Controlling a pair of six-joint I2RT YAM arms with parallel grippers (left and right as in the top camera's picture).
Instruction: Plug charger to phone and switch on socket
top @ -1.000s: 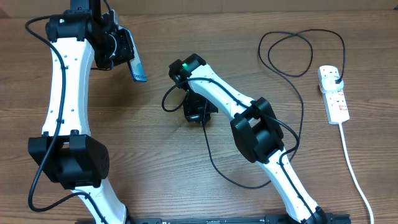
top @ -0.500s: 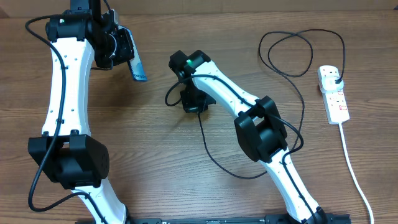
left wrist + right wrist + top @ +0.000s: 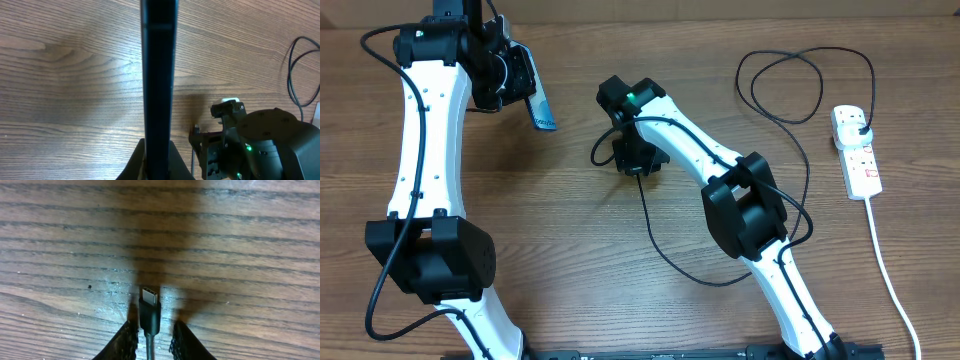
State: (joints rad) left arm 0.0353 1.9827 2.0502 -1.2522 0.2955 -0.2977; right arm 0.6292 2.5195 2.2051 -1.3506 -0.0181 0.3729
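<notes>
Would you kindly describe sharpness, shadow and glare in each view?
Overhead: even light, faint soft shadows. Left wrist: the phone is a dark, slightly soft bar; pale sheen on the table. Right wrist: the charger tip is crisp, within a broad shadow.

- The worktop [image 3: 570, 300] is mid-brown wood with long darker grain streaks; close up in the right wrist view the grain runs as fine dark lines.
- Both arms are white shells with black joints and black wiring: left arm [image 3: 425, 130], right arm [image 3: 690, 150].
- A small light [image 3: 634, 98] glows green on the right arm's black wrist.
- The phone [image 3: 542, 112] shows a light blue face with a black edge.
- The charger [image 3: 660, 255] is black all along, its tip silver-grey.
- The socket [image 3: 858, 150] is white with red marks on it.
- Its cord [image 3: 890, 270] is white.
</notes>
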